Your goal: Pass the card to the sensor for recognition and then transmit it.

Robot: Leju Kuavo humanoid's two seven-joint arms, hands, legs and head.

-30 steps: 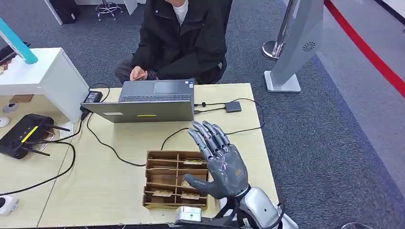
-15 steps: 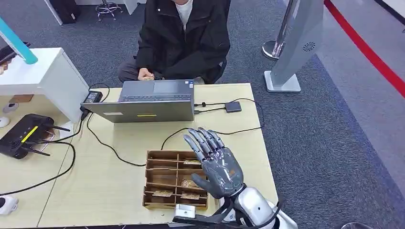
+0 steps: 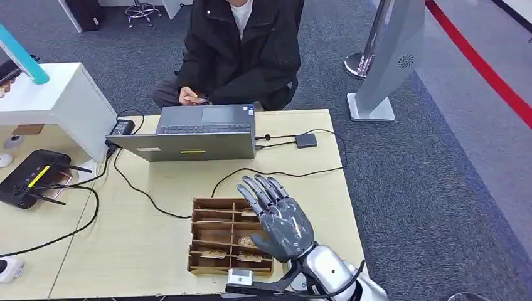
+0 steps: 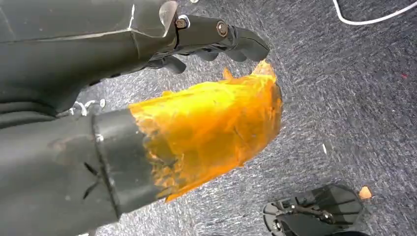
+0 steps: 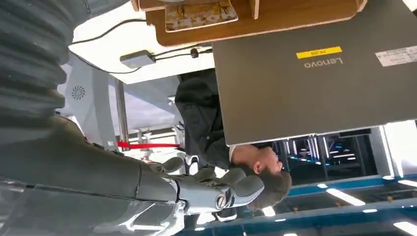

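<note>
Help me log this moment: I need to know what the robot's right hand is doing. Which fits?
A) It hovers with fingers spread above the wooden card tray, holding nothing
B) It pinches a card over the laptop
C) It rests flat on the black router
A: the right hand hangs open-fingered over the wooden card tray, with cards lying in its compartments.

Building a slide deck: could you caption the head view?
Right hand, fingers spread, hovers over the wooden card tray beside a laptop.
</note>
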